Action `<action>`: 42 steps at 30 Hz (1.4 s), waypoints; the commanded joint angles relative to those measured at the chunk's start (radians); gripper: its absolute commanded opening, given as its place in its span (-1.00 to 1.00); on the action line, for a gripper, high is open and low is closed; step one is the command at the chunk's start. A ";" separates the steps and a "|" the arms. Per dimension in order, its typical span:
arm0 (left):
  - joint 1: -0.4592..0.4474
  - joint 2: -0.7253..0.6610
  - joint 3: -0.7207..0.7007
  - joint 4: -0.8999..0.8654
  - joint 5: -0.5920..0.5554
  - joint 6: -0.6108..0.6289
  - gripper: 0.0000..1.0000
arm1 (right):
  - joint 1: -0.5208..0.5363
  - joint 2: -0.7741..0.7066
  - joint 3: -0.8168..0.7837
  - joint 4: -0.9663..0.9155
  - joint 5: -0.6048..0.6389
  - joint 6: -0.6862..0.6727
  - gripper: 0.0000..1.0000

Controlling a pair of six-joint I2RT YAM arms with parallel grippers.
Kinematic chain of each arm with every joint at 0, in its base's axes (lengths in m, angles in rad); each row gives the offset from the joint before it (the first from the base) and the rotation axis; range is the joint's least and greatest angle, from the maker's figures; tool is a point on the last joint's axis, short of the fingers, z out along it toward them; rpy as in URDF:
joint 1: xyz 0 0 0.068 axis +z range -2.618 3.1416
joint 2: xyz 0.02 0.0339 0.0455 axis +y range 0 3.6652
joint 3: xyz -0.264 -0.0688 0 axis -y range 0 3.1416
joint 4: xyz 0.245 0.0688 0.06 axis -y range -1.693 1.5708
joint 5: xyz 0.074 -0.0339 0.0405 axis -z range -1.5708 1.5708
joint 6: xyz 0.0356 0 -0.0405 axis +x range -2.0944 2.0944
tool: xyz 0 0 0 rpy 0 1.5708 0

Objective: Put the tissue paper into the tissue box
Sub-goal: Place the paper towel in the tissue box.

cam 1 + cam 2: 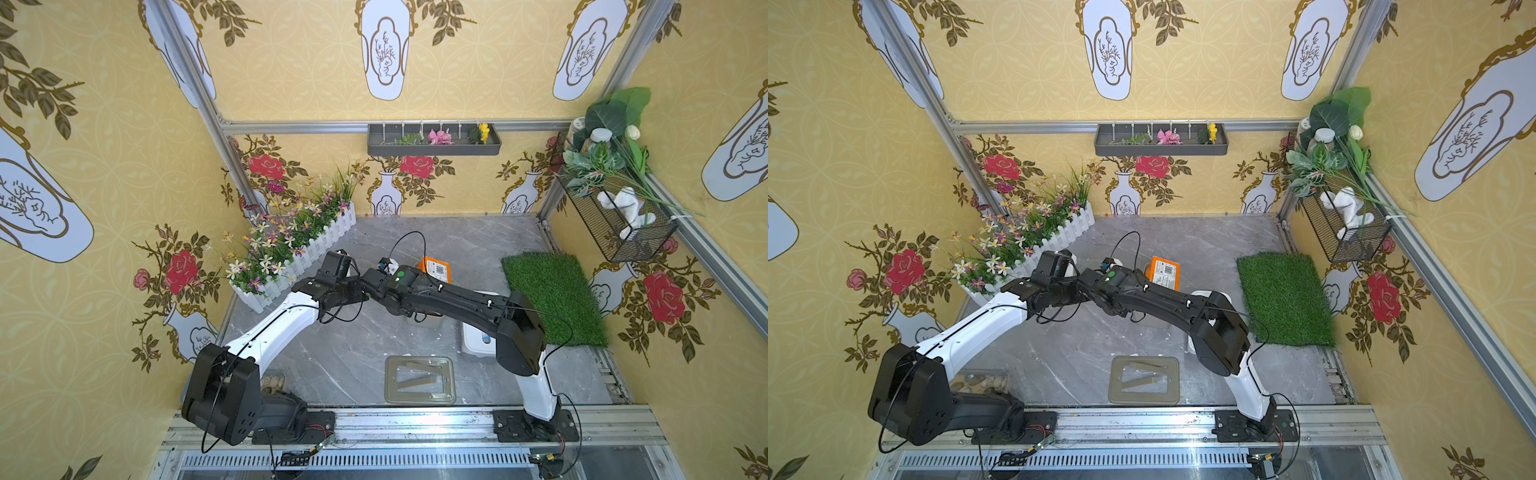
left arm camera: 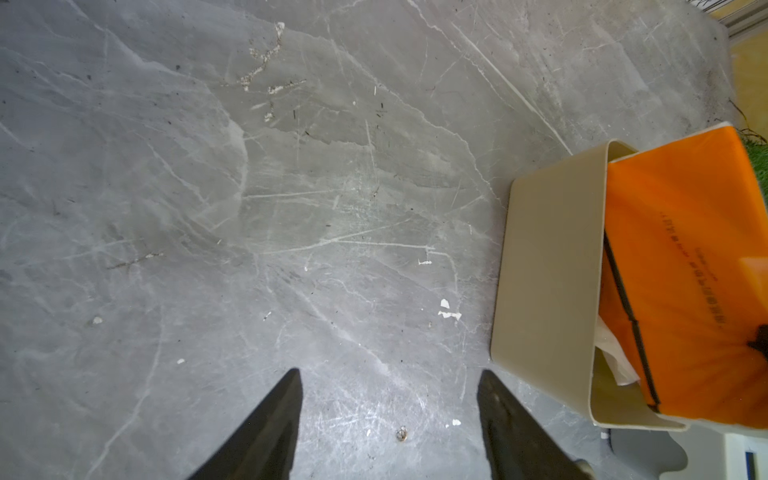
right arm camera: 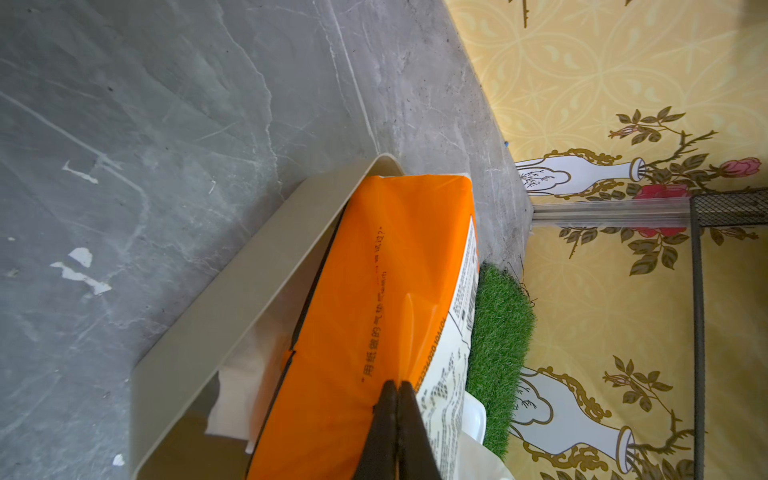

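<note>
**Worktop** (image 1: 361, 353): grey marble-look surface, scuffed, with white flecks.

**Olive frame-shaped lid** (image 1: 419, 380): lies flat at the near edge between the two arm bases. It shows in both top views.

**Pebbles** (image 1: 980, 382): near left corner, partly behind the left arm's base.

**White tub** (image 1: 478, 343): near right, mostly hidden under the right arm.

**Left hand** (image 2: 388, 374): fingers spread and holding nothing. It is over bare worktop to the left of the tissue box and apart from it.

**Tissue box** (image 2: 548, 270): beige, open-topped, mid worktop. The right arm largely covers it in both top views. Some loose white tissue (image 3: 237, 395) shows inside.

**Tissue pack** (image 3: 374, 291): orange wrapper with a white printed panel. It stands on edge and tilted, with its lower part inside the tissue box and its upper part above the rim.

**Right hand** (image 3: 397, 384): fingers pressed together, pinching a fold of the tissue pack's wrapper. Creases radiate from the pinch in the left wrist view.

**Grass mat** (image 1: 552, 297): green, on the right side, just right of the tissue box.

**Picket-fence planter** (image 1: 307, 253): white, with mixed artificial flowers, set along the far left.

**Wire basket** (image 1: 619, 220): black, on the right wall, holding foliage and a white soft item.

**Grey shelf** (image 1: 434, 145): on the far wall, with pink and yellow flowers.
</note>
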 commanded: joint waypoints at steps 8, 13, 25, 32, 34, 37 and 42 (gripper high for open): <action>0.009 0.017 -0.003 0.012 0.011 -0.011 0.37 | 0.006 0.096 0.038 -0.065 -0.019 0.016 -0.57; 0.009 0.017 0.010 0.005 -0.001 -0.025 0.37 | 0.008 0.054 0.041 -0.032 -0.021 0.044 0.09; -0.248 0.063 0.190 -0.416 -0.136 -0.079 0.34 | -0.101 -0.307 -0.222 0.184 -0.263 0.160 0.62; -0.631 0.265 0.390 -0.755 -0.274 -0.113 0.28 | -0.350 -0.634 -0.563 0.362 -0.515 0.262 0.72; -0.698 0.282 0.407 -0.770 -0.278 -0.092 0.28 | -0.393 -0.701 -0.623 0.377 -0.537 0.263 0.73; -0.765 0.295 0.448 -0.774 -0.292 -0.067 0.29 | -0.423 -0.778 -0.679 0.369 -0.545 0.255 0.74; -0.829 0.295 0.471 -0.735 -0.231 -0.022 0.28 | -0.429 -0.878 -0.749 0.347 -0.553 0.262 0.76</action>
